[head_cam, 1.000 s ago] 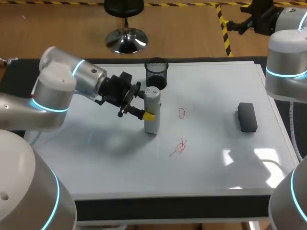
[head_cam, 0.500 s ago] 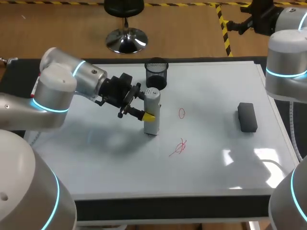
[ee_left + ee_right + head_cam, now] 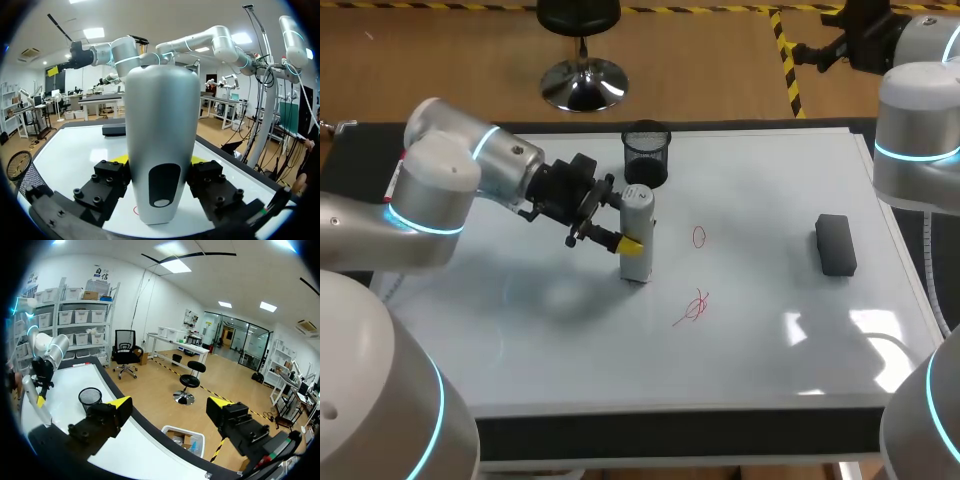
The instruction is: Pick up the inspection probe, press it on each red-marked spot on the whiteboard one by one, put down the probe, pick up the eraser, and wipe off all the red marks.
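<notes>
The inspection probe (image 3: 639, 205), a silver-grey cylinder, stands upright over the whiteboard (image 3: 770, 340), left of the two red marks. My left gripper (image 3: 629, 230) is shut on it from the side. In the left wrist view the probe (image 3: 162, 125) fills the space between the fingers of this gripper (image 3: 160, 161), both pads against it. A small red oval (image 3: 699, 236) and a red scribble (image 3: 694, 307) lie to the probe's right. The dark grey eraser (image 3: 835, 244) lies near the board's right edge. My right gripper (image 3: 170, 405) hangs open and empty, high beyond the table's far right corner.
A black mesh cup (image 3: 646, 155) stands at the board's far edge, just behind the probe. My right arm's grey elbow (image 3: 918, 130) rises at the right edge of the table. The board's front strip is bare white surface.
</notes>
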Controlling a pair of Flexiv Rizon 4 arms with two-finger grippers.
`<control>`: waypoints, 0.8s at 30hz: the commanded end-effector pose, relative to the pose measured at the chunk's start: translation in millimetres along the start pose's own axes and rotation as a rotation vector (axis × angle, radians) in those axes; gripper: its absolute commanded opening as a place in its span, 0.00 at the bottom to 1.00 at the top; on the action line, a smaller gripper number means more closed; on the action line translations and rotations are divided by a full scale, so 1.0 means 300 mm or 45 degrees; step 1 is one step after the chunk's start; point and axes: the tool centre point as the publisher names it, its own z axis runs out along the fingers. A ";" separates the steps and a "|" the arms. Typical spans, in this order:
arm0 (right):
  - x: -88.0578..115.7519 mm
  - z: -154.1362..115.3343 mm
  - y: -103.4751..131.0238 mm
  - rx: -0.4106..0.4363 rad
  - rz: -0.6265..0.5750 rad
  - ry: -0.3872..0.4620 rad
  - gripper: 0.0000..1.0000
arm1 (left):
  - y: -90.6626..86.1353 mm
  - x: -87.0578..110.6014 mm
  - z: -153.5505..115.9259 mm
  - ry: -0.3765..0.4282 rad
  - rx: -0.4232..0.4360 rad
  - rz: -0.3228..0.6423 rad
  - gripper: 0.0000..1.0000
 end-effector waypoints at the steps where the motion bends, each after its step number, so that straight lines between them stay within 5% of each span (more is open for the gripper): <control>1: 0.000 0.000 0.000 0.000 0.000 0.000 1.00 | 0.038 -0.002 0.010 0.006 0.009 -0.003 0.00; 24: 0.000 0.000 0.000 0.000 0.000 0.000 1.00 | 0.036 -0.006 0.007 0.008 0.018 -0.013 0.00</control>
